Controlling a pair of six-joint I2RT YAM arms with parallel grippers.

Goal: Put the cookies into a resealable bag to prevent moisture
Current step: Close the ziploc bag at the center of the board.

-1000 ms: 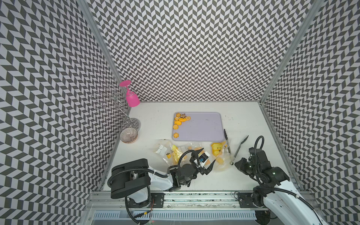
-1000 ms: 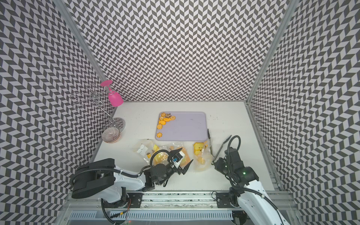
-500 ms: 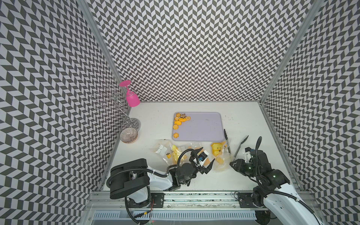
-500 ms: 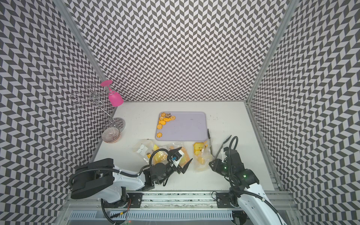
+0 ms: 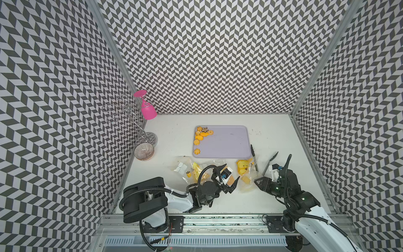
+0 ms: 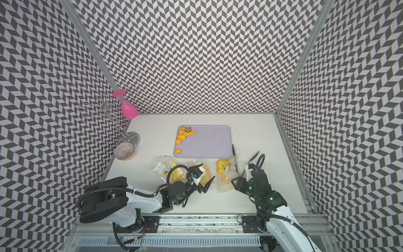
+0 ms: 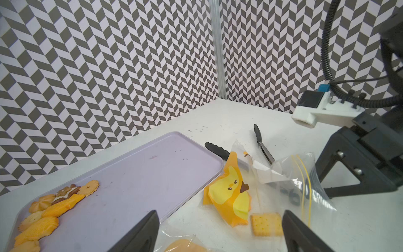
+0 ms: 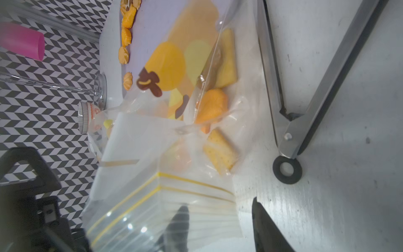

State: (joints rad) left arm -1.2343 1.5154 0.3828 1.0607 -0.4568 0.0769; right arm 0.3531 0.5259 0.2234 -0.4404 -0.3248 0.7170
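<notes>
Several orange-yellow cookies (image 5: 201, 136) (image 6: 184, 134) lie along the left edge of the lavender tray (image 5: 229, 141) (image 7: 152, 170). In front of it the clear resealable bag (image 5: 247, 181) (image 8: 163, 196), with yellow zip lines and a chick print, holds a square cracker (image 7: 266, 223) (image 8: 220, 150) and other cookies. My right gripper (image 5: 259, 182) (image 8: 220, 229) is at the bag's zip edge, its jaws apart. One finger (image 8: 178, 224) shows through the plastic; the other rests outside on the table. My left gripper (image 5: 229, 175) (image 7: 219, 235) stands wide open just left of the bag, over another clear bag, holding nothing.
Black-tipped metal tongs (image 5: 253, 156) (image 8: 290, 122) lie right of the bag. More clear bags (image 5: 182, 169) lie front left of the tray. A bowl (image 5: 144, 151) and a wire rack holding a pink glass (image 5: 147, 108) stand by the left wall.
My right gripper has moved left to the bag's zip edge and its jaws have spread wider. The left arm has stayed put.
</notes>
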